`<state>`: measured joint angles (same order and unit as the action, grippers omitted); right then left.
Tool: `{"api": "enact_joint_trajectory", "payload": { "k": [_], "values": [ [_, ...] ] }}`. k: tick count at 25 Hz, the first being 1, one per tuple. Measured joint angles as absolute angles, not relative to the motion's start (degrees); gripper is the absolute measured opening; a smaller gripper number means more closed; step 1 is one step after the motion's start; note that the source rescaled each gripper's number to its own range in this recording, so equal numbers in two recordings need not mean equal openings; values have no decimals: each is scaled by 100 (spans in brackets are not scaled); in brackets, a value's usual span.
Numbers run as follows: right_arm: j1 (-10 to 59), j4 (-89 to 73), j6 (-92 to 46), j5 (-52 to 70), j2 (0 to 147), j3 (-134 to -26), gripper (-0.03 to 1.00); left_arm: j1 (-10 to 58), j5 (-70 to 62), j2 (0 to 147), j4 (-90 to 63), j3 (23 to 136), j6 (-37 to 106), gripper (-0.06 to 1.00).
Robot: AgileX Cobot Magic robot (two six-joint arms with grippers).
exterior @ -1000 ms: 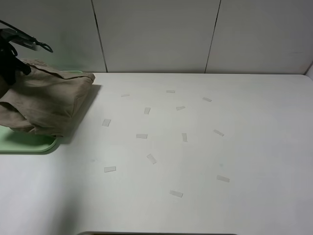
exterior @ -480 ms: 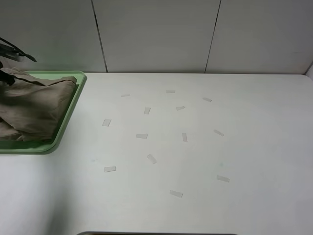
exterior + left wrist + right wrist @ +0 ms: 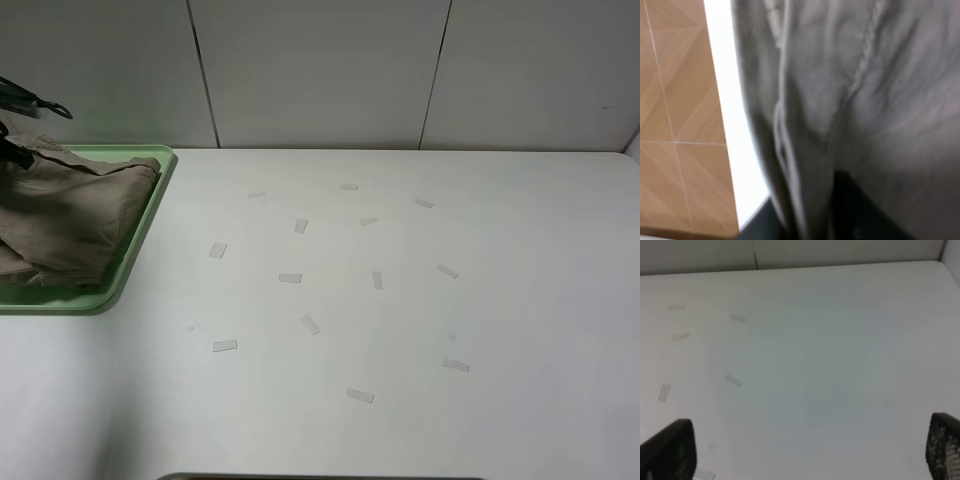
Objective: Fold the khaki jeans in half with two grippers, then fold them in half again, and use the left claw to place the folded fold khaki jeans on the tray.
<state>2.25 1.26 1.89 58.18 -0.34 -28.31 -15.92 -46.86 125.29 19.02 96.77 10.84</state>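
Observation:
The khaki jeans (image 3: 70, 215), folded into a thick bundle, lie on the pale-green tray (image 3: 60, 297) at the table's far left. Only a black sliver of the left claw (image 3: 8, 148) and its cable show at the picture's edge, right over the bundle's far corner. In the left wrist view the khaki jeans (image 3: 855, 100) fill the middle and right of the picture; a fold runs down between dark parts of the left claw (image 3: 812, 225), and how its jaws stand does not show. The right gripper (image 3: 810, 450) hangs open over bare table, its fingertips (image 3: 670, 452) far apart; the high view does not show it.
Several small pale tape strips (image 3: 290, 278) are scattered over the white table (image 3: 520, 300). A panelled wall (image 3: 320, 70) rises behind it. The left wrist view shows the table's white edge (image 3: 730, 125) and a brown tiled floor (image 3: 675, 125) beyond.
The jeans hung over the tray's right rim a second ago; they have since moved left and sunk onto the tray. The left arm has drawn further left.

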Motion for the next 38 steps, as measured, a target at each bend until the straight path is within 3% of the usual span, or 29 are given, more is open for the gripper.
{"api": "enact_joint_trajectory", "payload": {
  "k": [4,6,8,24,33,38],
  "values": [
    [225,126,189,5818,-34,-2831,100,-1592,-4637,12529,1807,9677,1052,70],
    [225,126,189,5818,-34,-2831,100,-1592,-4626,12529,1691,9677,1027,85],
    [225,126,189,5818,-34,-2831,100,-1581,-4625,12529,1599,9677,1015,92],
    [225,126,189,5818,-34,-2831,100,-1004,-4190,10831,1524,9558,649,96],
    [225,126,189,5818,-34,-2831,100,-996,-2900,8178,1170,7348,345,96],
    [225,126,189,5818,-34,-2831,100,-996,-2843,6952,906,6643,271,96]
  ]
}}
